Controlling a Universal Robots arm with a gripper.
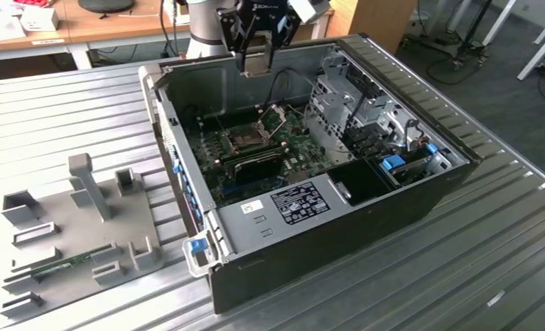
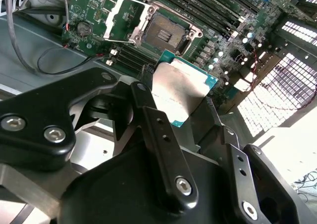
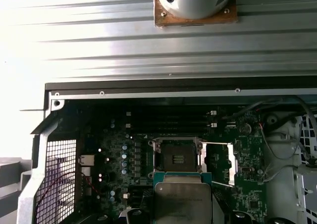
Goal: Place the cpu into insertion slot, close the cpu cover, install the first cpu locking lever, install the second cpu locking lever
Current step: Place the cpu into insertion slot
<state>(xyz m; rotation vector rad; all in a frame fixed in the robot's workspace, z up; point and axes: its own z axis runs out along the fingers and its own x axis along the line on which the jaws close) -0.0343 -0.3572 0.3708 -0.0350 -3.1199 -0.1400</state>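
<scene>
Currently the tool (image 1: 256, 63) hangs over the far rim of the open computer case (image 1: 300, 269), above the board. Its two black fingers (image 2: 148, 110) are closed in on the cpu (image 2: 181, 92), pinching it by opposite edges. The chip's dull metal top faces the wrist cameras, with a teal border showing round it. The chip is up in the air over the case interior, not seated.

Inside the case, on the green motherboard (image 2: 89, 6), the insertion slot (image 2: 166, 33) lies bare with its dark centre exposed. The cpu cover (image 2: 126, 18) is swung open and lies off to one side of the slot, its square window clear. Long black memory slots (image 2: 213, 8) run along the slot's other side.

Outside the case, on the exterior view's left, a grey fixture plate (image 1: 116, 227) with upright posts sits on the ribbed metal surface (image 1: 493, 255). A green memory stick (image 1: 65, 265) lies on the plate.
</scene>
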